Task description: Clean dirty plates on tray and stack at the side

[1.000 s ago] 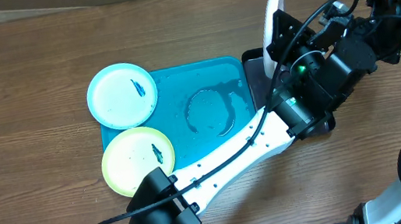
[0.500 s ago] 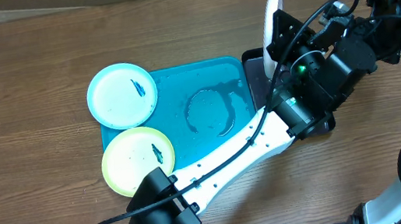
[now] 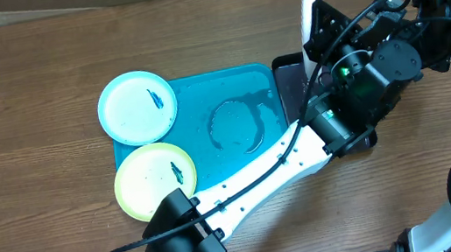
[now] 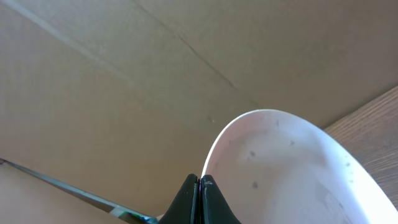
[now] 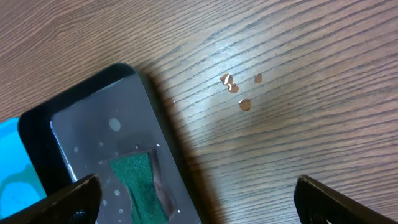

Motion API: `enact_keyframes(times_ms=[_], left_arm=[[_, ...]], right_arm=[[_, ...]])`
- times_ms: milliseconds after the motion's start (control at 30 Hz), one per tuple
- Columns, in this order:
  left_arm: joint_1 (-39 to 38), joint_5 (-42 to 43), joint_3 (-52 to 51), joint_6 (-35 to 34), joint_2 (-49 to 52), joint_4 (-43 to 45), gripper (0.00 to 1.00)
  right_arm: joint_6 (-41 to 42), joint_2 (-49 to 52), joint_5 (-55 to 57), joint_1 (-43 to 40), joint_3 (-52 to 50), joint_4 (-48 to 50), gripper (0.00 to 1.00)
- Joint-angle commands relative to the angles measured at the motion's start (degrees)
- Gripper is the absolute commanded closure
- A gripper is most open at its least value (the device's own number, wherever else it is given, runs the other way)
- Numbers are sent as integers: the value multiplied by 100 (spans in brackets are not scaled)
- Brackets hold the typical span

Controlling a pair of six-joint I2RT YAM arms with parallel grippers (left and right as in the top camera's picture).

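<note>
My left gripper is shut on the rim of the white plate and holds it on edge in the air above the black tray's far end; from overhead the plate shows as a thin upright sliver. The light blue plate and the pale yellow plate lie flat over the left rim of the teal tray, each with a dark-blue smear. My right gripper is open and empty, above the table beside the black tray, close to the left gripper.
A narrow black tray holding water drops and a green sponge lies just right of the teal tray. A wet ring marks the teal tray's middle. Small water drops lie on the wood. Both arms crowd the right side.
The left gripper has turned the white plate more edge-on and shifted it slightly right and farther back. The right arm and the other plates have not moved.
</note>
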Motion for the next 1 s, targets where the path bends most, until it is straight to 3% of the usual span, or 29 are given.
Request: enact_keyframes(times_ms=[0, 300, 433, 700, 733, 833, 967], left_arm=[[42, -101, 131, 155, 59, 52, 96], [42, -118, 131, 153, 59, 72, 96], [46, -157, 120, -957, 59, -507, 96], [446, -1458, 122, -1687, 44, -715, 96], [446, -1482, 122, -1646, 44, -765, 94], [439, -1429, 120, -1810, 44, -1106, 71], [608, -396, 120, -2400, 44, -1884, 56]], right_arm=[[2, -11, -13, -22, 28, 33, 0], [0, -11, -13, -22, 28, 33, 0], [0, -11, -13, -22, 28, 33, 0], [0, -11, -13, -22, 28, 33, 0], [0, -11, -13, -22, 28, 33, 0], [0, -11, -13, -22, 28, 33, 0], [0, -11, -13, -22, 28, 33, 0]])
